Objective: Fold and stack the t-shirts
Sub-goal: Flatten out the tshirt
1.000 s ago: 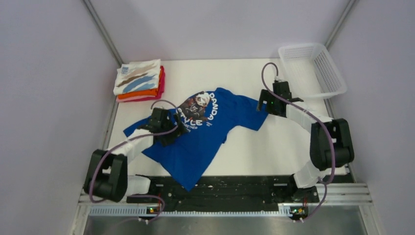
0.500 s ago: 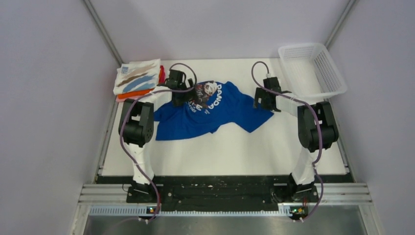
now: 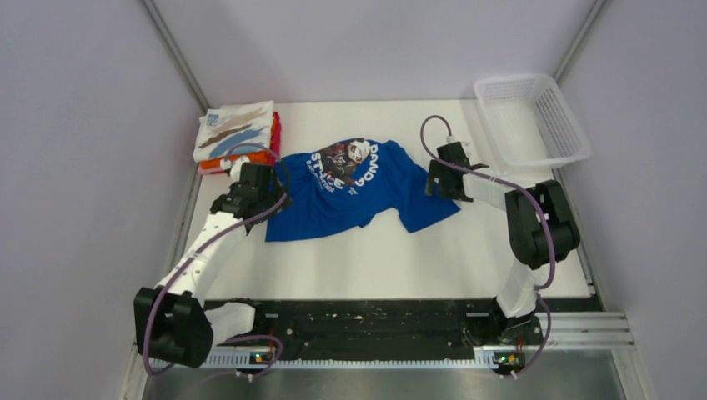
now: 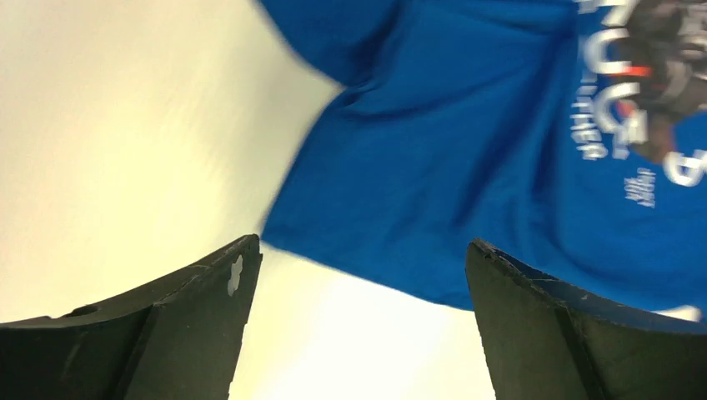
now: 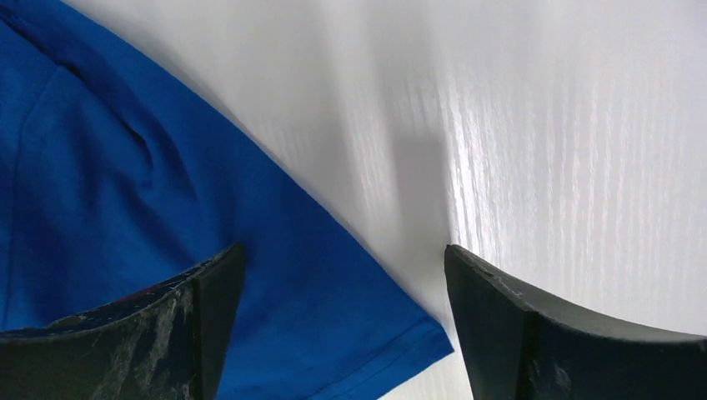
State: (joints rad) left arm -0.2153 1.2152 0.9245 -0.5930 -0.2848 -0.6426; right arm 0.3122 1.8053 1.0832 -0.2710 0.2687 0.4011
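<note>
A royal-blue t-shirt [image 3: 358,187] with white lettering lies spread print-up across the back middle of the table. My left gripper [image 3: 260,190] hovers open just off its left edge; in the left wrist view the blue t-shirt [image 4: 467,150] fills the upper right and my left gripper [image 4: 363,244] holds nothing. My right gripper [image 3: 433,182] is open over the shirt's right sleeve. In the right wrist view the sleeve's hemmed corner [image 5: 125,167] lies between the fingers of my right gripper [image 5: 343,248], not pinched. A folded stack of t-shirts [image 3: 238,133], white on top with orange and magenta beneath, sits at the back left.
A white mesh basket [image 3: 534,117] stands at the back right corner. Grey walls close in both sides of the white table [image 3: 375,258]. The arm bases sit on the black rail [image 3: 375,321] at the near edge.
The left gripper rose and moved slightly left to the shirt's left edge. The blue shirt has been dragged toward the back and lies flatter. The right gripper shifted slightly left.
</note>
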